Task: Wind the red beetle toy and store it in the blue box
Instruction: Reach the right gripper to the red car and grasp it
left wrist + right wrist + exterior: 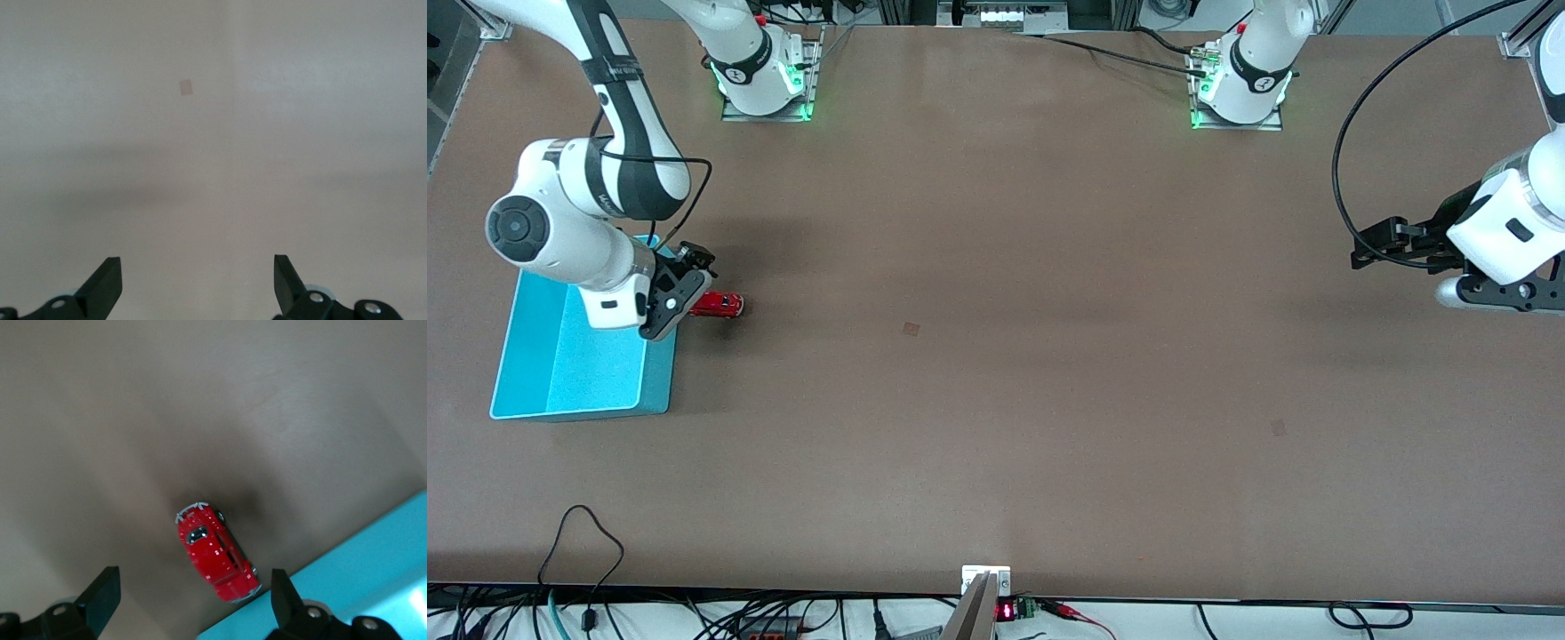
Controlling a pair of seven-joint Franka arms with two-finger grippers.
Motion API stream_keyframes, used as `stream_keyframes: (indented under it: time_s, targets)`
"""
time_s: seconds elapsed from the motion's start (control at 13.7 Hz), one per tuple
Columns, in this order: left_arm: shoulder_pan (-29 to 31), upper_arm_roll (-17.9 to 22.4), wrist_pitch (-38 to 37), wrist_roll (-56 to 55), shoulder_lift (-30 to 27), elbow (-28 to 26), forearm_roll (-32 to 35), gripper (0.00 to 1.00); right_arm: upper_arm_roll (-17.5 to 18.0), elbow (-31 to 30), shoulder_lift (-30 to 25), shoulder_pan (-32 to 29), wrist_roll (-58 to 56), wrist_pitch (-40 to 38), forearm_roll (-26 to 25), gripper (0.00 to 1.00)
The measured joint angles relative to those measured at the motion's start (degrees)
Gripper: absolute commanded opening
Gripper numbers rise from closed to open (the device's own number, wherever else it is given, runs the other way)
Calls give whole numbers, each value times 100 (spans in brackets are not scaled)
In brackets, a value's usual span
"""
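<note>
Brown table (996,356); both claws, right (188,600) and left (198,283), gape wide, gripping nothing.

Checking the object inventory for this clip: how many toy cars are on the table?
1. The red beetle toy sits on the table beside the blue box, toward the right arm's end, under the open right gripper. No others visible, though the arm hides part of the box.

High front camera facing both arms; right wrist camera close above tabletop (996,356), left one well up.
</note>
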Motion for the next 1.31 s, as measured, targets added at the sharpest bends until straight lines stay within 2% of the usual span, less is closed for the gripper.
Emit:
stream_keyframes:
  time_s: [0.15, 0.36, 0.73, 1.09, 1.31]
  targets:
    - [-277, 436, 566, -10, -434, -568, -47, 100, -5, -266, 9, -73, -564, 296, 0, 100]
    - [-333, 517, 572, -14, -970, -1083, -48, 100, 1, -366, 173, -75, -1204, 607, -1, 100]
    - [-385, 516, 541, -22, -1021, -1123, -48, 100, -3, -376, 803, -128, -2000, 1269, -1, 100]
    - [-388, 516, 483, 58, -1021, -1125, -48, 100, -9, -376, 1006, -287, -2331, 1591, -1, 100]
    - [-421, 492, 479, 81, -1021, -1125, -48, 100, -2, -376, 1005, -291, -2346, 1591, -1, 92]
